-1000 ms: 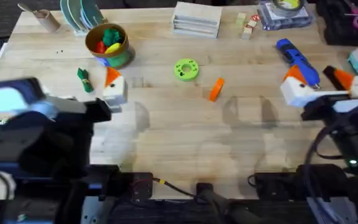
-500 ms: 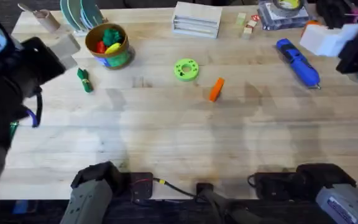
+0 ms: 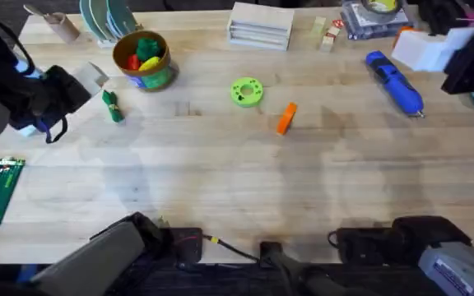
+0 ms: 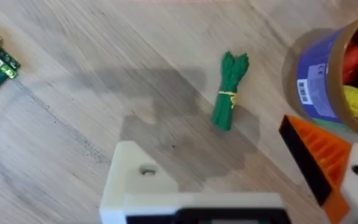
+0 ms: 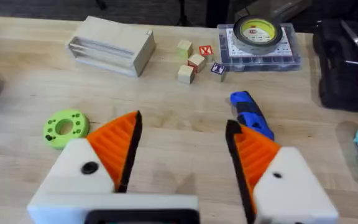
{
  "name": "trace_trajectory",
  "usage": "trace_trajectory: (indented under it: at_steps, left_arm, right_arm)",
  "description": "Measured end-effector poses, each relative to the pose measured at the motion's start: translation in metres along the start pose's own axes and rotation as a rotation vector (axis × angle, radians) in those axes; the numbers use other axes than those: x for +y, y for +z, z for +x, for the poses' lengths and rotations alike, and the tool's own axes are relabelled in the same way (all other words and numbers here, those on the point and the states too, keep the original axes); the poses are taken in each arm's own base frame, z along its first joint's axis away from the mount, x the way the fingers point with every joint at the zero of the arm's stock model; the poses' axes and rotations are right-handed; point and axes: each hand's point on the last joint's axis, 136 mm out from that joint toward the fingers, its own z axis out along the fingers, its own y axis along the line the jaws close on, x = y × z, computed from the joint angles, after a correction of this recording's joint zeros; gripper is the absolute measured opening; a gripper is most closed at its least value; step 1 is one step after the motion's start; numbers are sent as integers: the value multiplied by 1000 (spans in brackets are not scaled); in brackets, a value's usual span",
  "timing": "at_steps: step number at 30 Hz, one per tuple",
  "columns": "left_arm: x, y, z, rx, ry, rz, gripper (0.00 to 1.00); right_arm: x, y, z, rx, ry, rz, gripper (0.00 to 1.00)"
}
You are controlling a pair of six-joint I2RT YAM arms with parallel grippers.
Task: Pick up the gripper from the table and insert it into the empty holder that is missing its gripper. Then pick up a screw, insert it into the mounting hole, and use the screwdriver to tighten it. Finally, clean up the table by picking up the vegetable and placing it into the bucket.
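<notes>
Nothing is done yet, as far as you can see. The orange finger piece [image 3: 286,117] lies loose mid-counter, just beside the lime-green ring [image 3: 247,91] and well apart from both arms. Your left pincer [image 4: 241,180] is the one that needs it: one white block [image 4: 143,180] is bare, with an open mounting hole, while the other carries its orange pad [image 4: 319,160]. That bare block looks like the empty holder. No screw is identifiable. The blue screwdriver [image 3: 394,80] lies untouched toward the far right of the counter [image 3: 237,189]. The green vegetable [image 3: 112,106] still lies on the wood beside the bucket [image 3: 143,59], not in it. So insert, screw, tighten and cleanup are all left.

Pose: your left arm is pulled to the far left edge, raised, its wrist camera looking down on the vegetable and the bucket wall. Its jaws stand apart, holding nothing. Your right pincer [image 5: 182,149] sits high at the far right, both orange pads fitted, spread wide and empty, with the screwdriver showing beyond one pad.
</notes>
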Motion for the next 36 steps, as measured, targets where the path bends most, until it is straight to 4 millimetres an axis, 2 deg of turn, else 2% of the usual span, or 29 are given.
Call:
trace_trajectory:
  at_steps: [2,4,5,6,7,8,9,10,12,13,14,17,18,19,24,25,26,27,28,32,33,34,36]
  left_arm:
    - [1,10,5,34,3,-3,961]
    - [1,18,10,64,6,-5,809]
    - [1,20,12,74,4,-5,649]
    - [1,21,12,76,4,-2,168]
    - [0,20,12,74,7,0,58]
    - [-7,3,3,16,59,26,12]
    - [-11,-3,1,-3,85,37,74]
    - [-17,-11,0,-24,114,52,179]
    - [-29,-29,-2,-68,170,85,449]
    - [-51,-61,-1,-147,262,152,925]
    - [-59,-71,0,-173,286,177,974]
    - [-80,-105,3,-261,355,260,995]
    - [-87,-117,5,-292,374,292,975]
    - [-94,-130,8,-324,398,328,861]
    - [-114,-182,22,-443,464,473,106]
    - [-116,-193,25,-466,475,503,26]
    - [-118,-200,28,-482,483,526,9]
    - [-120,-207,31,-496,490,551,45]
    - [-121,-213,33,-507,498,572,177]
    - [-128,-230,43,-526,527,652,813]
    - [-129,-232,45,-526,527,664,943]
    - [-129,-233,46,-525,529,671,980]
    - [-130,-233,47,-520,530,675,991]
  right_arm:
    - [0,0,-1,-3,0,0,866]
    - [0,0,-2,-8,-1,0,867]
    - [0,0,-3,-12,-1,0,867]
    - [0,0,-5,-20,-2,1,866]
    - [0,0,-6,-22,-2,0,866]
    - [0,0,-6,-23,-2,0,867]
    - [0,0,-6,-23,-2,0,866]
    - [0,0,-6,-23,-2,0,866]
    - [0,0,-6,-23,-2,0,866]
    - [0,0,-6,-23,-2,0,866]
    - [0,0,-6,-23,-2,0,866]
    - [0,0,-6,-23,-2,0,866]
    - [0,0,-6,-23,-2,0,867]
    - [0,0,-6,-23,-2,0,866]
    - [0,0,-6,-23,-2,0,866]
    - [0,0,-6,-23,-2,0,867]
    - [0,0,-6,-23,-2,0,866]
    - [0,0,-5,-22,-2,0,866]
    - [0,0,-5,-22,-2,1,867]
    - [0,0,-5,-22,-2,0,866]
    - [0,0,-5,-22,-2,0,866]
    - [0,0,-5,-21,-2,0,866]
    - [0,0,-5,-21,-2,0,867]
